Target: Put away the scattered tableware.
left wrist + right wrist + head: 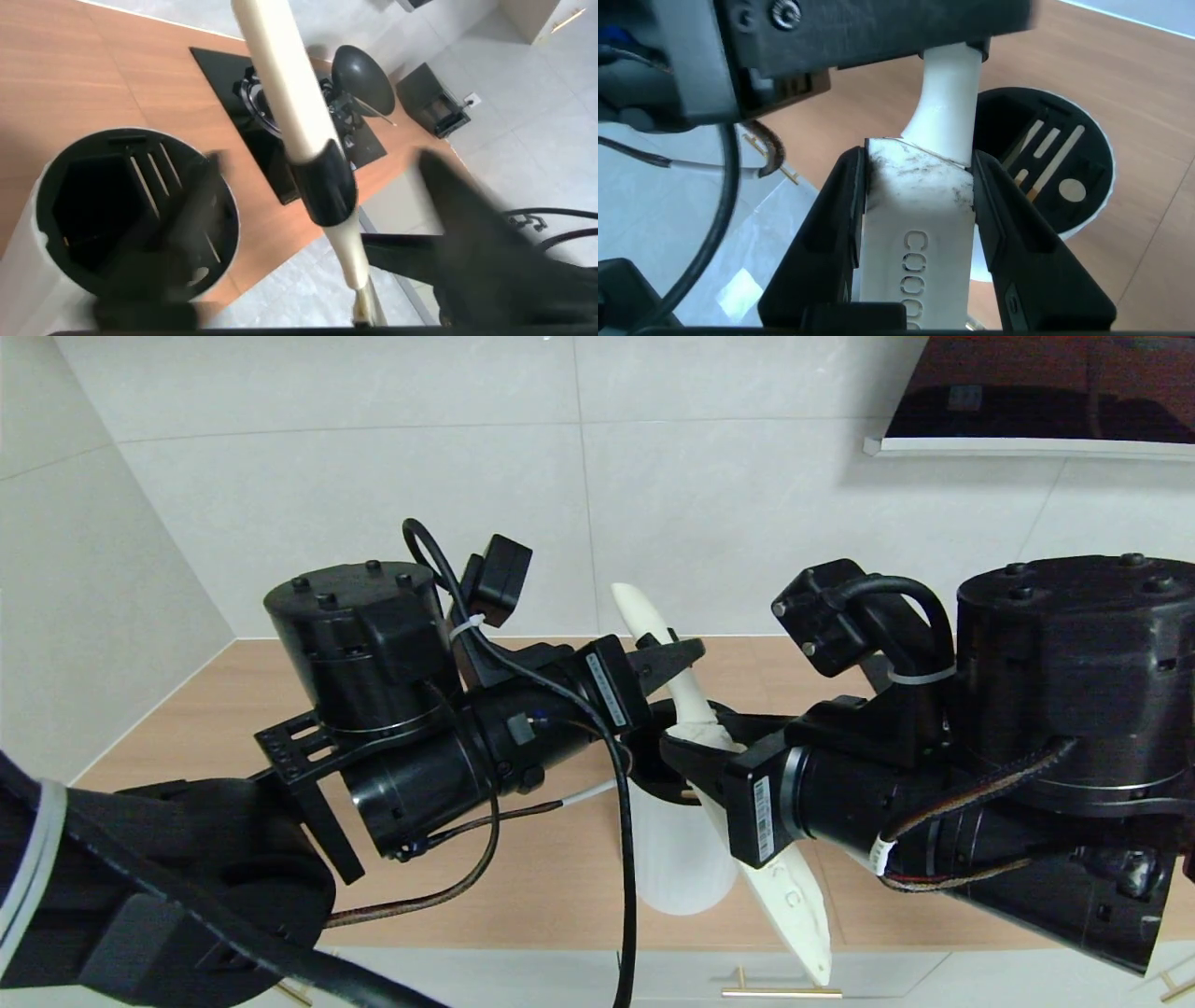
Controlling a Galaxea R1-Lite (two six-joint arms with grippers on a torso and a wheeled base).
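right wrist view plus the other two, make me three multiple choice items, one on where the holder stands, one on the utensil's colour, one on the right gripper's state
1. Where does the utensil holder stand?
A. on the wooden counter
B. in a sink
C. on a wall shelf

2. What colour is the long utensil?
A. red
B. white
C. green

3. How is the right gripper?
A. open and empty
B. shut on a cup
C. shut on the utensil

Answers:
1 A, the holder's white wall rests on the wood surface.
2 B, its handle and broad part are both off-white.
3 C, the gripper clamps both edges of the utensil's broad part in the right wrist view.
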